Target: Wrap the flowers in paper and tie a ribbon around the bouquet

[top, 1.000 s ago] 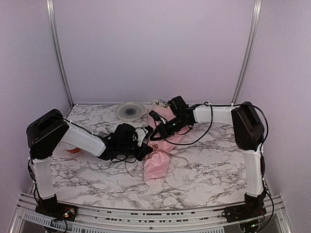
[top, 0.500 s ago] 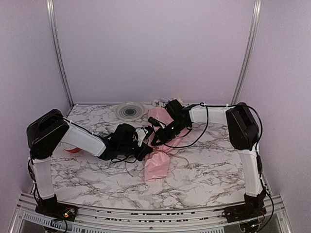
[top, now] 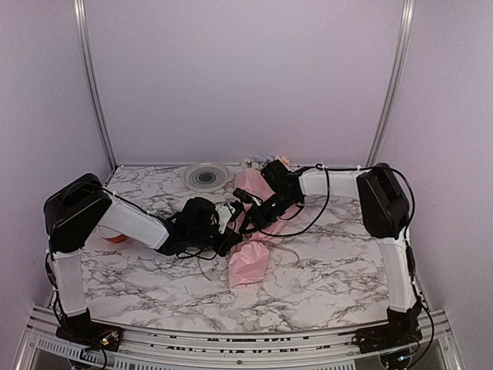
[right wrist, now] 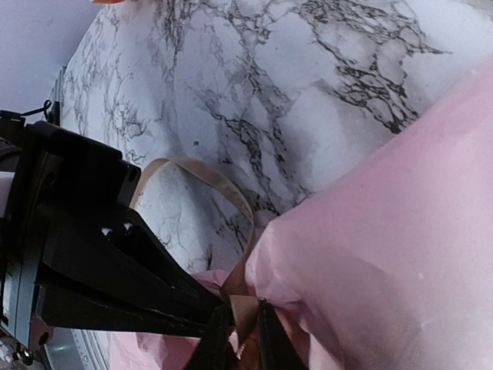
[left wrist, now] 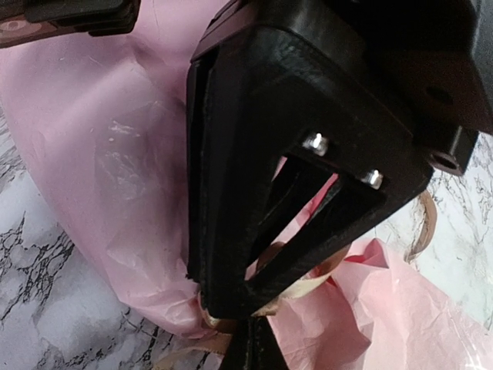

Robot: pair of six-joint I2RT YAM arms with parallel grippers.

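The bouquet [top: 248,264] lies on the marble table as a pink paper [left wrist: 115,154] cone, narrow end toward the arms. Blooms of the flowers [top: 258,163] show at its far end. Both grippers meet at its waist. My left gripper [top: 231,232] is shut, and the tan ribbon [left wrist: 308,289] runs across its tips [left wrist: 254,343]. My right gripper [top: 245,221] comes in from the far side; its fingers [right wrist: 243,339] pinch a fold of the ribbon [right wrist: 243,312]. A ribbon loop [right wrist: 219,181] arches over the table beside the paper [right wrist: 400,231].
A round grey-white plate [top: 206,176] stands at the back of the table. An orange-red spool [top: 114,237] peeks out under the left forearm. Cables hang around both wrists. Metal posts rise at the back corners.
The right arm has lowered its gripper a little, keeping it next to the left one at the bouquet's waist. The left arm and bouquet have stayed put.
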